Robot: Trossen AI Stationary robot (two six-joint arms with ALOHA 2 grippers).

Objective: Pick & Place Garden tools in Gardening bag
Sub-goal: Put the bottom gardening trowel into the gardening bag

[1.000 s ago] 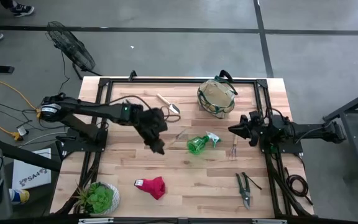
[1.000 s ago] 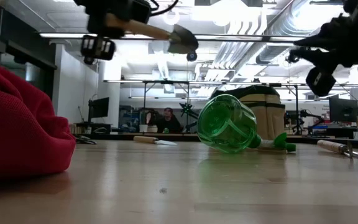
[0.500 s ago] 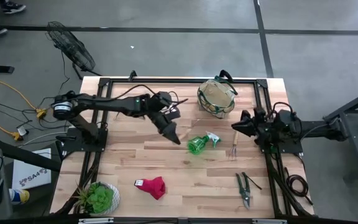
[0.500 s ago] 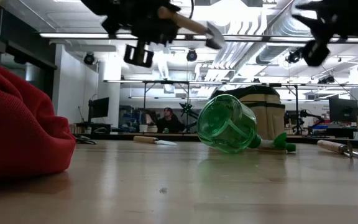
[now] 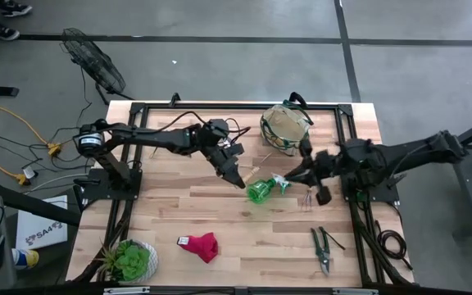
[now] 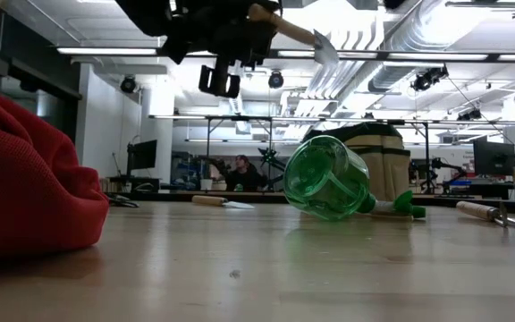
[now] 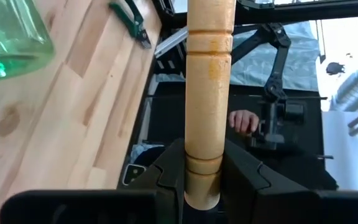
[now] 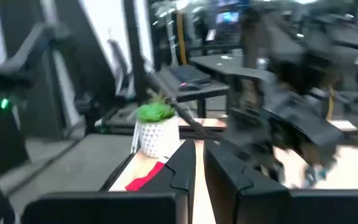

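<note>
My left gripper (image 5: 236,177) hangs over the table's middle, shut on a wooden-handled trowel (image 6: 286,32) whose metal blade (image 6: 325,49) points toward the tan gardening bag (image 5: 286,127) at the far right. My right gripper (image 5: 292,175) is shut and empty, hovering by the nozzle of the green spray bottle (image 5: 262,188), which lies on its side. A fork (image 5: 309,197), pruning shears (image 5: 322,248) and a red glove (image 5: 201,245) lie flat on the table. A second trowel (image 6: 222,203) lies farther back. My left gripper pinches the butt end of the trowel's wooden handle (image 7: 204,177) between its two fingers. The handle runs crosswise to the fingers. The fingers come nearly level from the table's left. The trowel is lifted clear of the table, blade end a little lower.
A potted plant (image 5: 131,260) stands at the near left corner. Black frame rails (image 5: 220,106) run along the far edge and both sides of the table. A person's hand (image 7: 244,119) shows beyond the table's near edge.
My left gripper has carried the trowel toward the table's right and a little toward the far edge, turning so the blade points at the bag. My right gripper has risen out of the low view and reached toward the table's left, over the spray bottle's nozzle.
</note>
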